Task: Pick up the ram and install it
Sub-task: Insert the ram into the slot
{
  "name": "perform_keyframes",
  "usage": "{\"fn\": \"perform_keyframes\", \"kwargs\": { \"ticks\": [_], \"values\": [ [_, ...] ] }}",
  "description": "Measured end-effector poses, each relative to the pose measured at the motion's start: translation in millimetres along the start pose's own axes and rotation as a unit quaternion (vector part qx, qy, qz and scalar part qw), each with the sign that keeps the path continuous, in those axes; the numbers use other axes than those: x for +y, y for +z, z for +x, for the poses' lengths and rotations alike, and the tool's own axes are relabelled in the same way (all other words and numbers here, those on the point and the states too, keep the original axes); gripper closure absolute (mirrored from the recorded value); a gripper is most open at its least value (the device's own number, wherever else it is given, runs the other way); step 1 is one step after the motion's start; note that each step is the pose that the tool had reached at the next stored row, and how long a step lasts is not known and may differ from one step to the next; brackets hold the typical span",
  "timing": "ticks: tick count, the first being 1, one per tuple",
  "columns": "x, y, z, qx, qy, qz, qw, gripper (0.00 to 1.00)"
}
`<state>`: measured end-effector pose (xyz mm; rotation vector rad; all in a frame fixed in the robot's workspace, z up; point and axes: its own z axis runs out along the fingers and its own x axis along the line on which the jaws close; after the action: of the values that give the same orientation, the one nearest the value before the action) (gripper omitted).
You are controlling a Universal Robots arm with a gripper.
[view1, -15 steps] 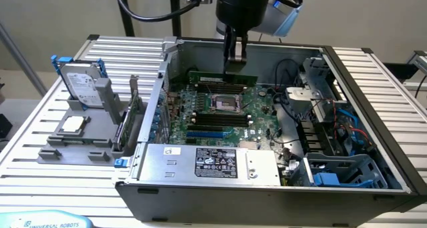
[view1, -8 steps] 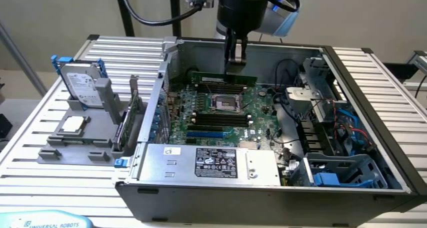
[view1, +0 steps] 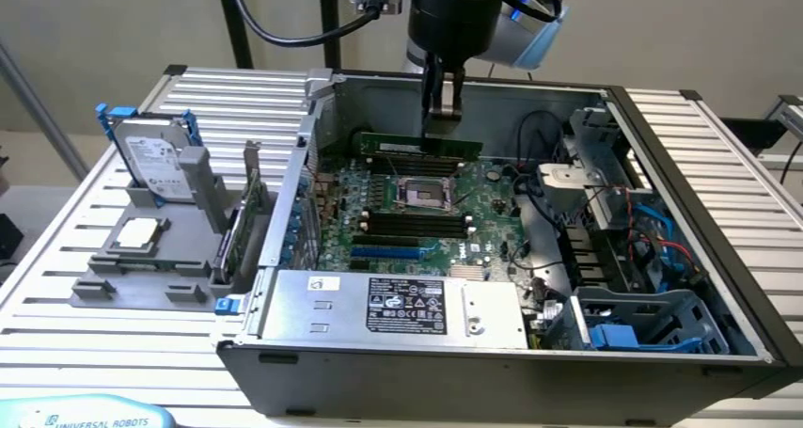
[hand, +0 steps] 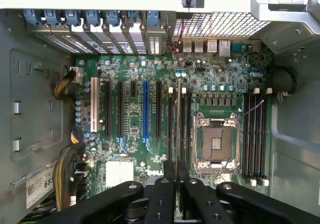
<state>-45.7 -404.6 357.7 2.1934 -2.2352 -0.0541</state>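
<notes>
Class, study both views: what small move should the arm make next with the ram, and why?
Probably lower it straight down, slowly. The claw is shut on the ram, which hangs above the motherboard; in the wrist view it sits edge-on along the black slots beside the processor socket, not yet seated.

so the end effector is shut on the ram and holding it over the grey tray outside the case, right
Not quite. The end effector is shut on the ram, but it holds it over the motherboard inside the open case, not over the grey tray outside it. The exterior view shows this.
</notes>
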Motion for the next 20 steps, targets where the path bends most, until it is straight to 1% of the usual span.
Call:
{"fn": "perform_keyframes", "kwargs": {
  "ticks": [15,20],
  "values": [
    [0.0,0.4,-0.1,0.0000,0.000,0.0000,1.0000,0.87],
    [-0.1,7.5,-1.3,-0.0008,0.000,0.0004,1.0000,0.87]
  ]
}}
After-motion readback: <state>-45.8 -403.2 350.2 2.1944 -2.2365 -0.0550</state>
